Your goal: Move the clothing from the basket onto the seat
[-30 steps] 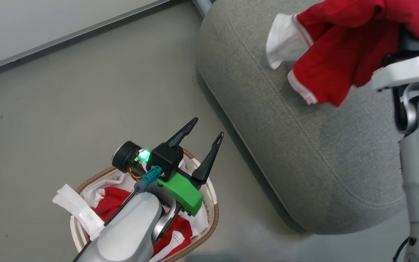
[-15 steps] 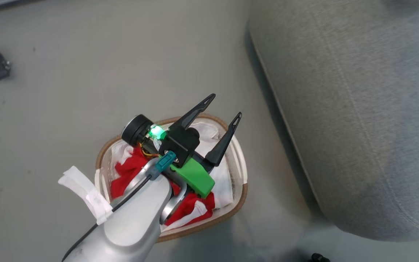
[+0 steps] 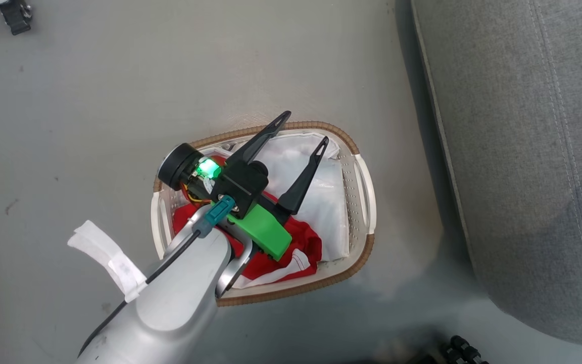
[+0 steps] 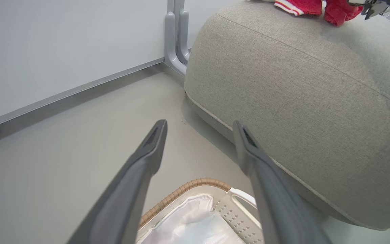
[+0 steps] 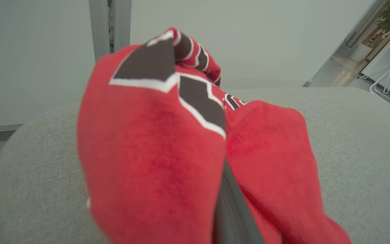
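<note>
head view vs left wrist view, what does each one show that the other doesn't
Head view, not the wrist view: red clothing in the basket, beneath the open left gripper. Left wrist view, not the head view: red clothing at the top of the seat, a wall and a grey post. Both: the basket, its white liner, the seat, the gripper's fingers.

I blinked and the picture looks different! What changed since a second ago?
Mostly the head camera swung down: the basket now sits mid-view, and the clothing held over the seat slid out of that view; the right wrist view shows it there. Nothing was visibly grabbed or let go. The left gripper stayed open above the basket, with more red clothing inside.
</note>
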Controlling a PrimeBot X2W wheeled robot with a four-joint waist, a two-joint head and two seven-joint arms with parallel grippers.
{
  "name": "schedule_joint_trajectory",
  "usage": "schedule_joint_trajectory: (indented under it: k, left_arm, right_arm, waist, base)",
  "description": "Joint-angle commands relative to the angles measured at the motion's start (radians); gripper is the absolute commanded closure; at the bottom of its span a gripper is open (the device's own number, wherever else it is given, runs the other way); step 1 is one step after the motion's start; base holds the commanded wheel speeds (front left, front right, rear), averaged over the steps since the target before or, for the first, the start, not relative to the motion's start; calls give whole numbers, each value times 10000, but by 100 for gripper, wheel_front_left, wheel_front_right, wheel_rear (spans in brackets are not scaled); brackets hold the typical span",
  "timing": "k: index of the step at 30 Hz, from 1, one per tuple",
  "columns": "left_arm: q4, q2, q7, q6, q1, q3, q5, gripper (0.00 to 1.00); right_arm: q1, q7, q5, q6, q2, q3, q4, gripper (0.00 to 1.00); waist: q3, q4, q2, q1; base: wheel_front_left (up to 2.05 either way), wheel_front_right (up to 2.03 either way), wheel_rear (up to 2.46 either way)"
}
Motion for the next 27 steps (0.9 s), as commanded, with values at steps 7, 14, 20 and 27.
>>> schedule_joint_trajectory:
  k: [7, 14, 20, 27]
  left_arm:
    - [112, 43, 5, -16, 213, 107, 7, 0]
    - [-2, 40, 5, -21, 491, 407, -145, 0]
    - [-65, -34, 7, -27, 939, 884, -366, 0]
    - [-73, -181, 5, -13, 1559, 1780, -530, 0]
  right_arm:
    - [856, -22, 68, -14, 411, 334, -410, 0]
    - [2187, -22, 333, -14, 607, 1064, -1183, 0]
    - [3261, -22, 529, -14, 757, 1614, -1877, 0]
    - [3604, -22, 747, -14, 648, 2159, -2302, 0]
  waist:
    - [-274, -282, -1, -1]
    - [-922, -535, -1, -1]
    - [-1764, -656, -1, -1]
    - [-2972, -416, -1, -1]
  base:
    - [0, 0, 0]
    - [0, 0, 0]
    - [0, 0, 0]
    - [0, 0, 0]
